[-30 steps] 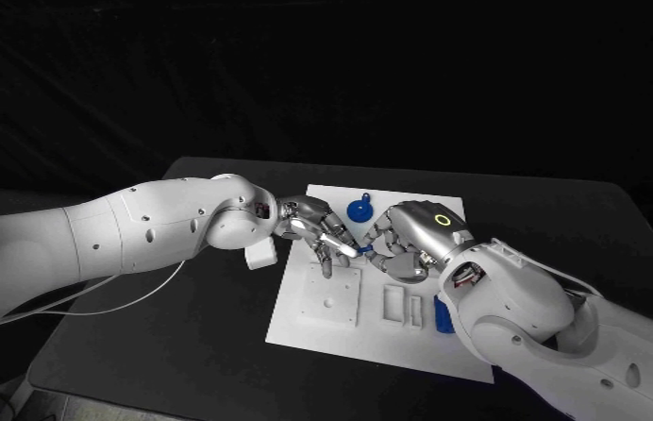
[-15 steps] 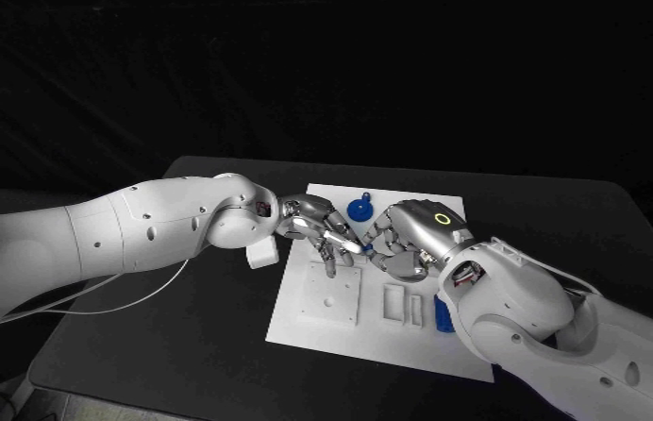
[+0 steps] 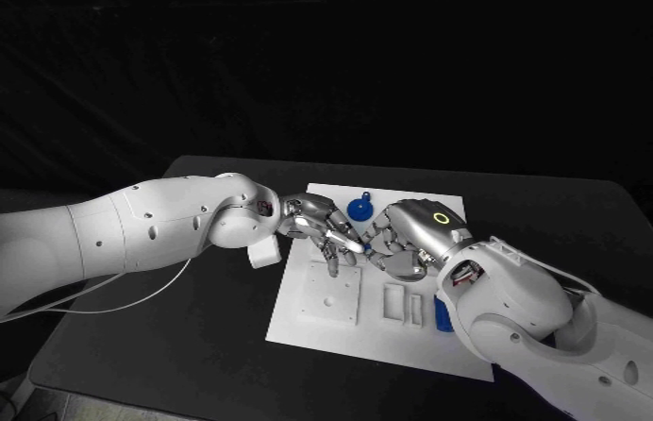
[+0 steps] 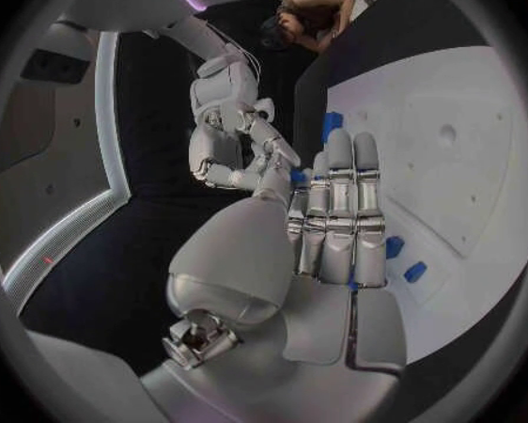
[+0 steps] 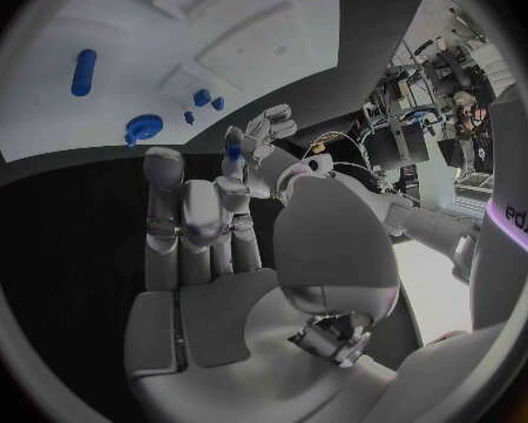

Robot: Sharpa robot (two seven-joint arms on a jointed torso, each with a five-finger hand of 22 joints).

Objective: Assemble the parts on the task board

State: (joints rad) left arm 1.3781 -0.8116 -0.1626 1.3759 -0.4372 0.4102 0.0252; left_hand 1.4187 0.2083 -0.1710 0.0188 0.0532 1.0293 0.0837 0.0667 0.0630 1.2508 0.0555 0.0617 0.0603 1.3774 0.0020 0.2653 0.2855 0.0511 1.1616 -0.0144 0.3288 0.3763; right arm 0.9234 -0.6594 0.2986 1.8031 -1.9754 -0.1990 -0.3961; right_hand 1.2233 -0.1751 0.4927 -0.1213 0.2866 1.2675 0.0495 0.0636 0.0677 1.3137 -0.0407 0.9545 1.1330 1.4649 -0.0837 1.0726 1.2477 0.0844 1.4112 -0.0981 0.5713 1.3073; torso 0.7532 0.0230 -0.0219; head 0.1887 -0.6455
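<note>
Little moved: both hands meet above task board (image 3: 409, 341), small blue part (image 3: 365, 248) pinched between.

A flat white rectangular task board (image 3: 320, 322) carrying small glossy blue plastic parts (image 3: 359, 210) lies on a matte black table (image 3: 163, 345), beneath two metallic silver hands (image 3: 320, 227).

I count one bench (image 3: 177, 327) and one task board (image 3: 313, 331) on it. Two hands work over it, the left hand (image 3: 316, 225) and the right hand (image 3: 394, 246). I make out six blue parts: one long part (image 3: 443, 315), one round part (image 3: 359, 210), three small parts (image 5: 202, 97), and a sixth piece (image 5: 232, 143) at the fingertips (whose, I cannot tell).
</note>
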